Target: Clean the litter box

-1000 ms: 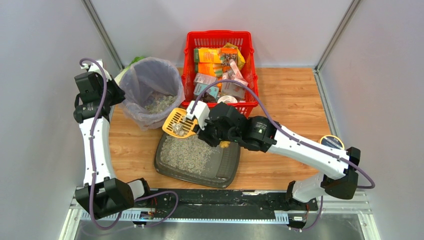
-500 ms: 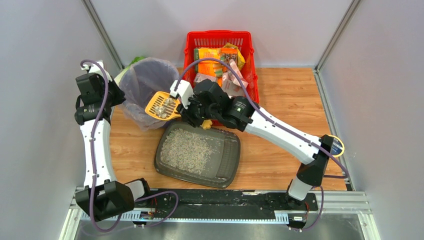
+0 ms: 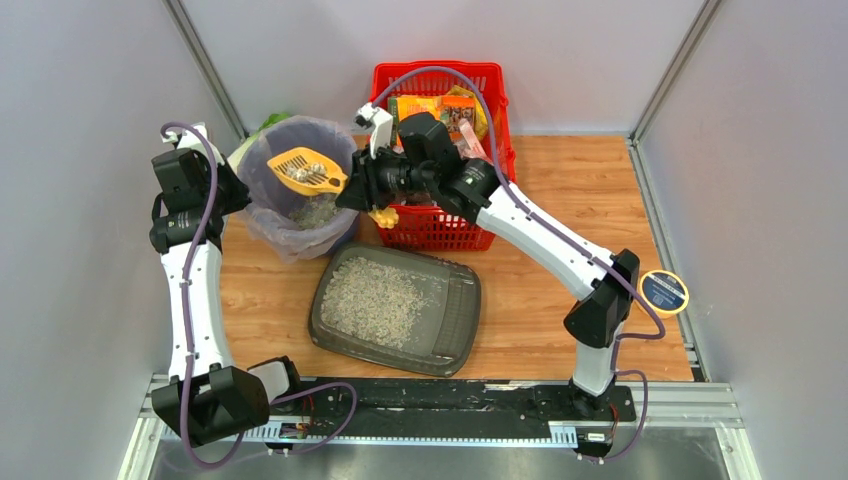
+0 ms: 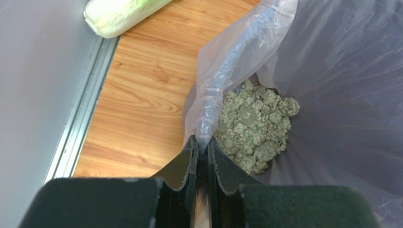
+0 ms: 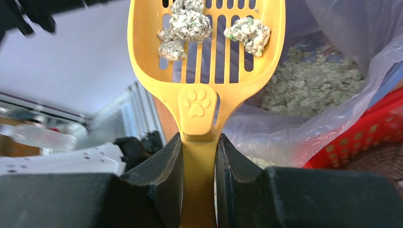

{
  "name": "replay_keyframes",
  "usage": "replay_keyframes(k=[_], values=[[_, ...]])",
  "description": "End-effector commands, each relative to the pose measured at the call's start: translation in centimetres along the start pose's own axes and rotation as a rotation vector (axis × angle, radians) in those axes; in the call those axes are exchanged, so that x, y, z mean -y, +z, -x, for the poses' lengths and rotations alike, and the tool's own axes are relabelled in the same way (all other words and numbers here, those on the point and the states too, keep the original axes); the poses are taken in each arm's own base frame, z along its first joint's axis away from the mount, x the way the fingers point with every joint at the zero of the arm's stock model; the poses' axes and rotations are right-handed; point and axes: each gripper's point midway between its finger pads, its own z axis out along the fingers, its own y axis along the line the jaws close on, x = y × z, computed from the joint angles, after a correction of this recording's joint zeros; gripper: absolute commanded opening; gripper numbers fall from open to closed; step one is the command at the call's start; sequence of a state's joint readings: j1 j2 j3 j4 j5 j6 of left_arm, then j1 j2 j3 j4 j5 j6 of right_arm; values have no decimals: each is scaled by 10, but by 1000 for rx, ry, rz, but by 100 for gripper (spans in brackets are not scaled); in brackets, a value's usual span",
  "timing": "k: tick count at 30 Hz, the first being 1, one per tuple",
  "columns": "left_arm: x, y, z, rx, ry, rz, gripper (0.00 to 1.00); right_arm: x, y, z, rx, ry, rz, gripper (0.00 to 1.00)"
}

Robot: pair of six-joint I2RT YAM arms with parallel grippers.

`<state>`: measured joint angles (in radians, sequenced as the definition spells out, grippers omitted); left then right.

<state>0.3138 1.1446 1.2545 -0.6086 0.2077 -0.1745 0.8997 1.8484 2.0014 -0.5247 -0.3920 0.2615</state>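
The litter box (image 3: 455, 320), a shallow dark grey tray with pale gravelly litter, lies on the wooden table in front of the arms. My right gripper (image 5: 199, 140) is shut on the handle of a yellow slotted scoop (image 3: 306, 170) (image 5: 204, 52), which carries a few grey-green clumps and hangs over the bag-lined bin (image 3: 262, 215). My left gripper (image 4: 202, 142) is shut on the rim of the bin's plastic bag (image 4: 228, 71). Clumps of litter (image 4: 256, 123) lie at the bottom of the bag.
A red mesh basket (image 3: 478, 78) full of packets stands behind the litter box, right of the bin. A pale green vegetable (image 4: 119, 14) lies by the left wall. A round yellow-rimmed disc (image 3: 663, 291) rests at the table's right edge.
My right arm has swung the loaded scoop up and to the left, from above the litter box's far edge to over the bin's mouth. The left arm has stayed put.
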Motion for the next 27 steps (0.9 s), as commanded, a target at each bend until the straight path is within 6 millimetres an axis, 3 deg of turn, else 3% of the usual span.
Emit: replay_keyframes(k=[1,10,21,24,27], values=[[21,-3,-29,-102,4,-96,0,-19,2,27,64,256,173,0],[20,-2,-31,-106,4,-91,0,-34,6,22,-24,534,293,0],[20,-1,-32,-108,4,-92,0,-28,10,17,-70,872,362,0],[18,-2,-31,-103,8,-81,0,-28,10,19,-72,938,382,0],[16,0,-32,-107,10,-74,0,-29,7,33,-46,993,443,0]])
